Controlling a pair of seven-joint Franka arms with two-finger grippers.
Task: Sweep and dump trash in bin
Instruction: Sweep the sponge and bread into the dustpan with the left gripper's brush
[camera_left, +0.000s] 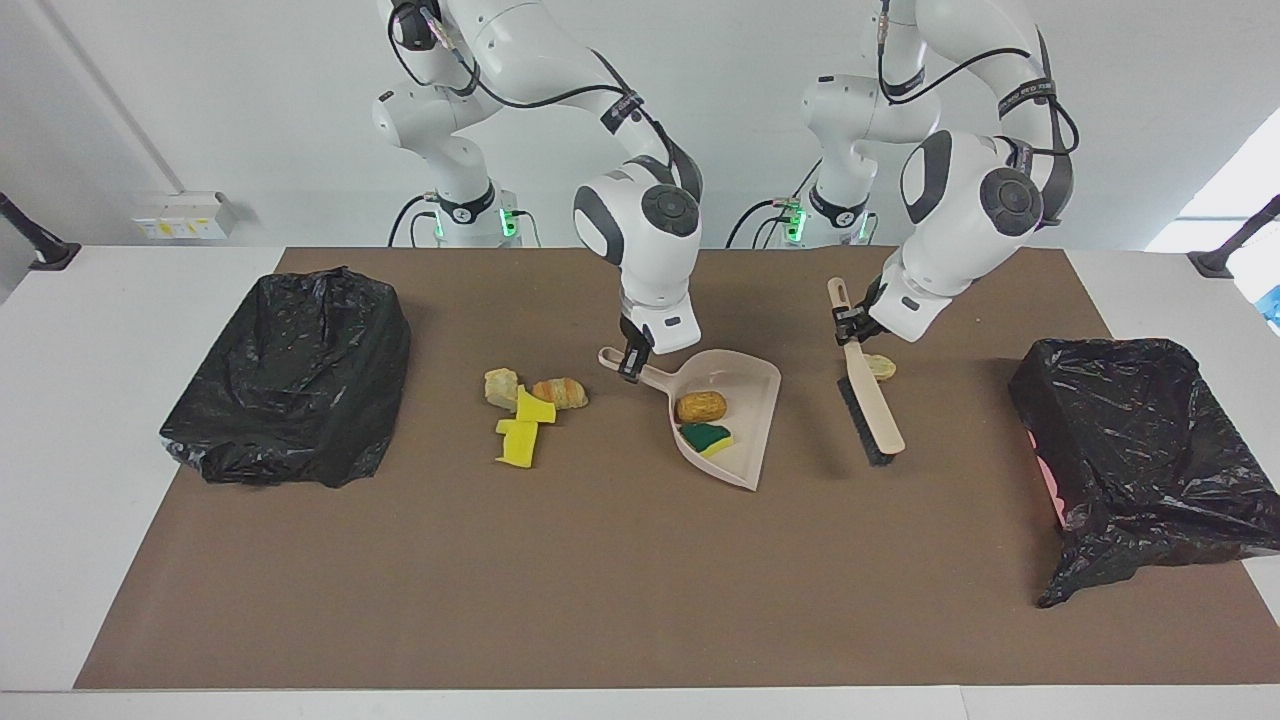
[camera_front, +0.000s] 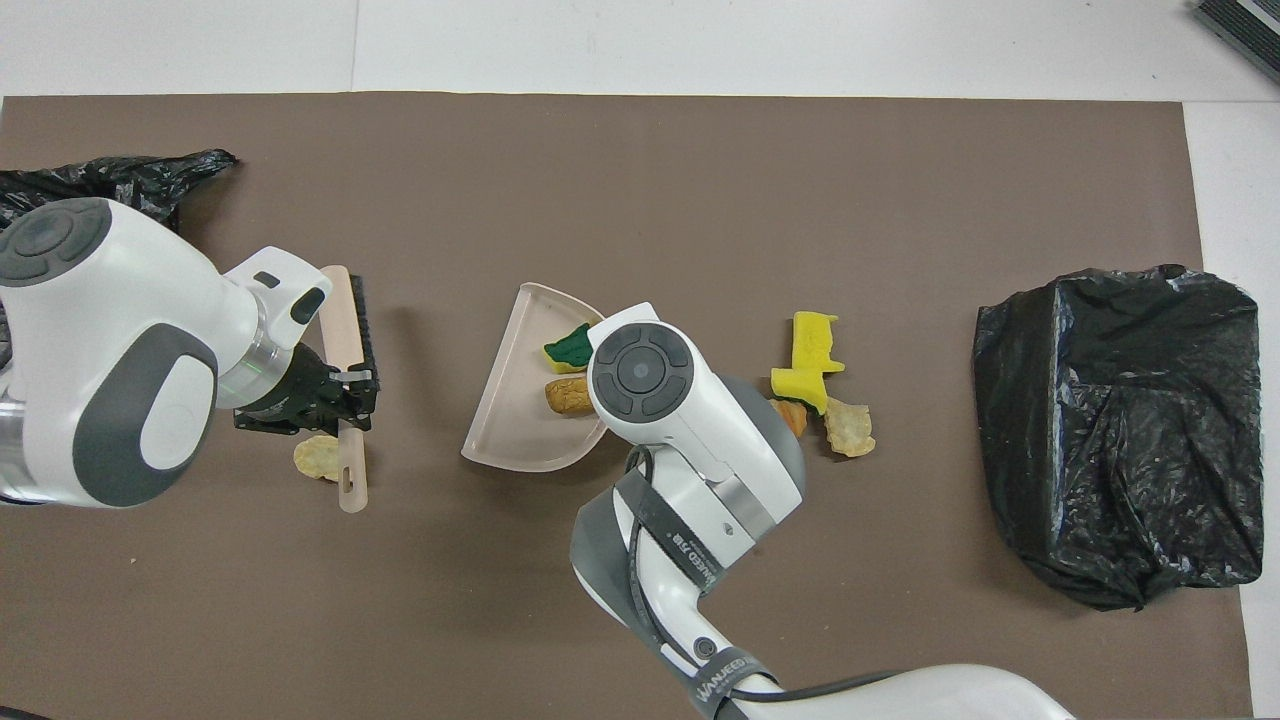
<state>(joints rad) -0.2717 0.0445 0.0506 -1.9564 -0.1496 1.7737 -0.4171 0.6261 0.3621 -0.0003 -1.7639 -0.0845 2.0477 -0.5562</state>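
The left gripper (camera_left: 848, 322) is clamped on the handle of the brush (camera_left: 868, 400), which is held tilted with its black bristles well clear of the brown mat (camera_left: 620, 600), toward the left arm's end of the table. A tan lump (camera_left: 880, 366) lies on the mat just beside the brush, under the left gripper. The right gripper (camera_left: 630, 362) is closed on the handle of the dustpan (camera_left: 745, 385), whose pan rests on the mat near the middle of the table. Two pieces of trash are seen inside the pan: an orange bread lump (camera_left: 701, 406) and a green-topped sponge piece (camera_left: 706, 437), lying close together. Four more scraps are gathered on the mat beside the dustpan's handle, toward the right arm's end: two yellow sponge pieces (camera_left: 520, 430), a tan lump (camera_left: 501, 387) and an orange bread lump (camera_left: 561, 392). A bin lined with a black bag (camera_left: 290, 375) stands at the right arm's end of the table, and another bin lined in black (camera_left: 1140, 450) stands at the left arm's end.
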